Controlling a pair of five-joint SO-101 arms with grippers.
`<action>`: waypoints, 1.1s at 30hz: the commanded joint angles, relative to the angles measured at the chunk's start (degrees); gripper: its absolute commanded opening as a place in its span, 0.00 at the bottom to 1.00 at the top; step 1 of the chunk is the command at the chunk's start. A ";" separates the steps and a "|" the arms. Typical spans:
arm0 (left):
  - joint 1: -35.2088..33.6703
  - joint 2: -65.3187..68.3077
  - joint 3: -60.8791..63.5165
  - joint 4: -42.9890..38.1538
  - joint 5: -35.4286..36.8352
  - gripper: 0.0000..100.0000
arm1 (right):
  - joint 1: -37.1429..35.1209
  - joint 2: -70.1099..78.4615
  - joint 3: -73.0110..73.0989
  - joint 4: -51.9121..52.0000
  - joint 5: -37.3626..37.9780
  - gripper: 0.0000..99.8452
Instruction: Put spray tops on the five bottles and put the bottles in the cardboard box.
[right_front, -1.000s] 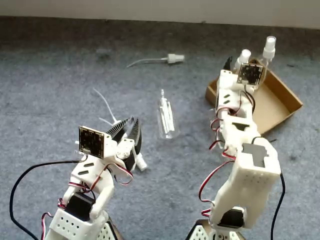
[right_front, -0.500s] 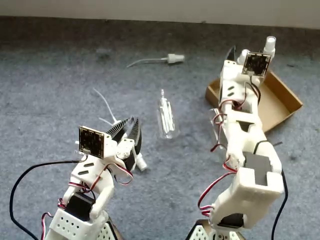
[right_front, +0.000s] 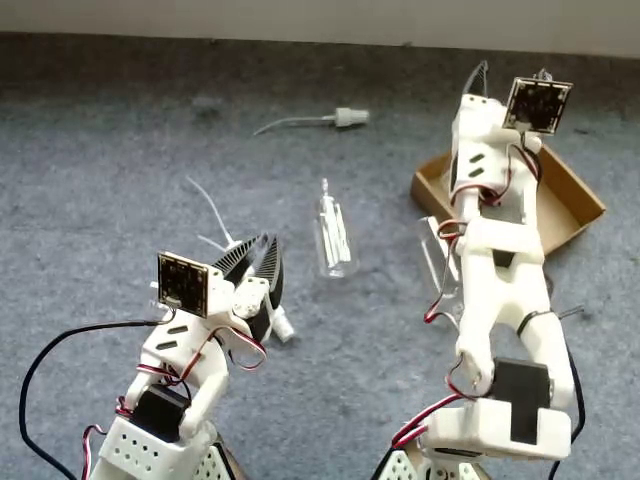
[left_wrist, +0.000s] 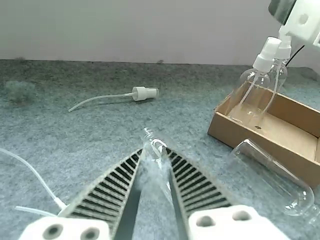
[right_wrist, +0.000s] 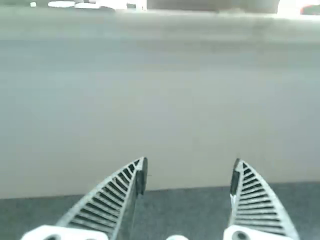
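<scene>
Reading the high view as a clock with 12 at the far wall, the left gripper (right_front: 268, 245) sits at 7 o'clock, jaws only a narrow slit apart and nothing between them. A thin white tube (right_front: 207, 205) lies just beside it at 10. Its nose points at the uncapped bottle (right_front: 332, 235) lying on its side mid-carpet, close but not touched. That is the first worry: jaws this narrow would likely shove the round bottle into a roll rather than straddle it.

At 12 o'clock lies the loose spray top (right_front: 340, 118), with a long dip tube that could bend or miss the small neck.

At 3 o'clock a second bare bottle (left_wrist: 272, 175) lies against the cardboard box (right_front: 575, 215), under the right arm, where a low sweep could kick it away. Two capped bottles (left_wrist: 260, 82) stand in the box's far corner. The right gripper (right_wrist: 187, 167) hangs high by them, jaws partly open and empty; a careless drop could topple both.
</scene>
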 joint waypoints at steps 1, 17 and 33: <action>-1.01 0.40 1.10 0.35 0.35 0.00 | 0.48 -8.04 -2.33 0.13 0.26 0.24; -10.42 -0.04 1.10 0.18 0.35 0.00 | -0.04 -38.55 -2.07 41.45 0.09 0.24; -20.18 -0.13 1.01 0.00 0.35 0.00 | -16.84 -43.91 -2.07 81.63 0.62 0.24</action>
